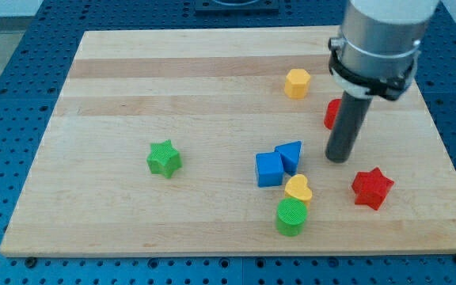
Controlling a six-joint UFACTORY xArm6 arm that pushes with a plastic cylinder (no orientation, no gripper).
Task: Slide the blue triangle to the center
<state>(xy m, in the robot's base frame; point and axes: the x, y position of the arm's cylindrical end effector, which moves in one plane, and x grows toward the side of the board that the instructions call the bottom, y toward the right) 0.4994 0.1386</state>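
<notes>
The wooden board (172, 95) is occupying most of the frame, lying flat on a blue perforated table (6, 79). The arm's grey cylindrical housing (382, 36) is entering from the view's top right, and the dark rod (347, 127) is hanging straight down from it. My tip (338, 158) is resting at board level with nothing gripped or carried; as a plain rod it is only able to push. My tip is standing just to the view's right of the blue triangle (290, 156), with a narrow gap of bare wood between them, so the two are not touching.

The blue triangle is sitting slightly right of the board's middle and a little toward the view's bottom. It is a solid blue wedge with a lighter top face and darker side walls. Its apex appears to be pointing toward the view's top right, and its long axis is running roughly from lower left to upper right.

The blue cube (268, 169) is sitting against the triangle's lower-left side, apparently touching it. The red star (372, 188) is lying toward the view's bottom right of my tip, apart from it. A second red block (332, 115) is partly hidden behind the rod, so its shape cannot be determined. The green star (164, 158) is standing alone, well to the view's left. The green cylinder (291, 216) is sitting below the cluster, with the yellow heart (298, 190) touching its upper edge. The yellow hexagon (297, 82) is lying near the view's top, well apart from the triangle.
</notes>
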